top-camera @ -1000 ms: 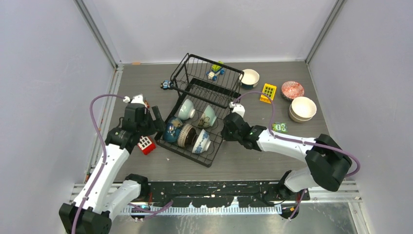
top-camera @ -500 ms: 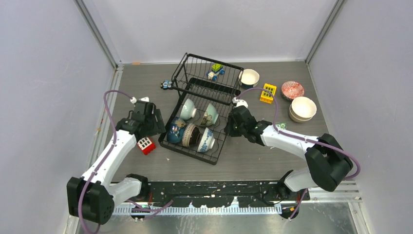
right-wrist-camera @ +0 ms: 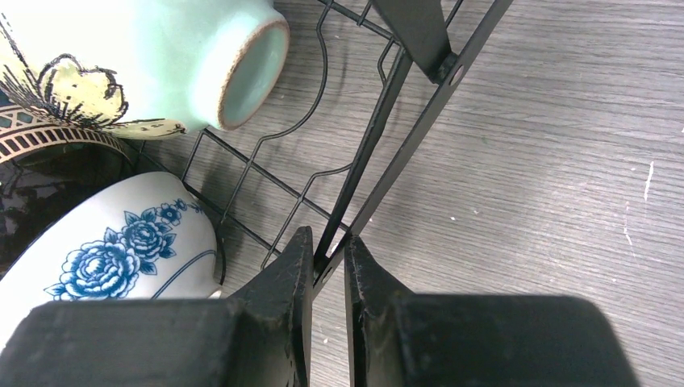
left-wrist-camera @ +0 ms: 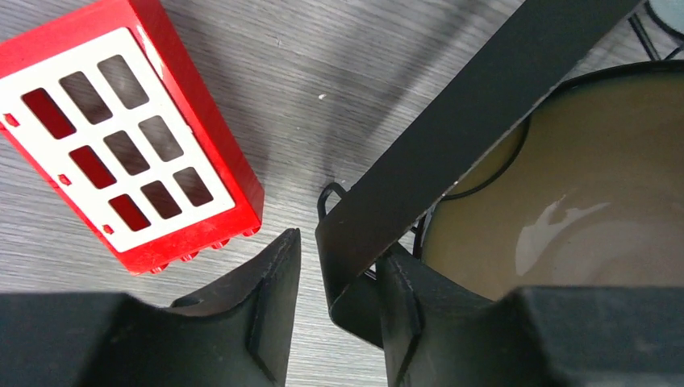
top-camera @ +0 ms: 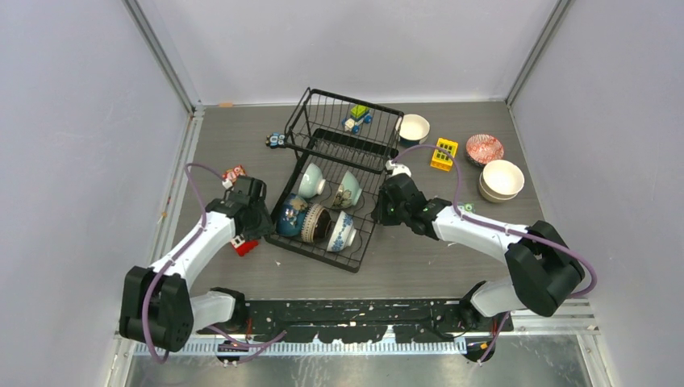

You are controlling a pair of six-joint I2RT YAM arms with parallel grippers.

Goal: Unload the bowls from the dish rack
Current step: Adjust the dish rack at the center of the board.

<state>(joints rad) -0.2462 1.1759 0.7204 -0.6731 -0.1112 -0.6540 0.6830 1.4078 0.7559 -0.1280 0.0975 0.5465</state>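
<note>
**Dish rack and contents.** The dish rack [top-camera: 361,238] stands mid-table, skewed, with its raised back section at 12 o'clock. Five bowls stand on edge in it. The pale teal bowl [top-camera: 309,179] and the pale green bowl [top-camera: 345,191] form the far row. The dark blue bowl [top-camera: 287,216], the brown ribbed bowl [top-camera: 310,223] and the blue-and-white bowl [top-camera: 339,231] form the near row.

**Right gripper.** My right gripper [right-wrist-camera: 329,242] is closed. Both fingers pinch the wire rail on the rack's 3 o'clock side. In the wrist view the blue-and-white bowl lies at 9 o'clock of the fingertips.

**Left gripper.** My left gripper [left-wrist-camera: 339,246] has its jaws partly apart. They straddle the flat black bar at the rack's 8 o'clock corner. A slit of table [left-wrist-camera: 306,121] shows between the outer finger and the bar, so nothing is clamped.

**Surroundings.**
- The red toy block [left-wrist-camera: 129,133] lies flat at 8 o'clock of the left fingertips, clear of the rack.
- Off the rack, at 2 to 3 o'clock, stand the white bowl [top-camera: 414,129], the red-patterned bowl [top-camera: 484,149] and the cream bowl [top-camera: 502,179].
- The yellow toy block [top-camera: 444,151] lies between the white bowl and the red-patterned bowl.
</note>
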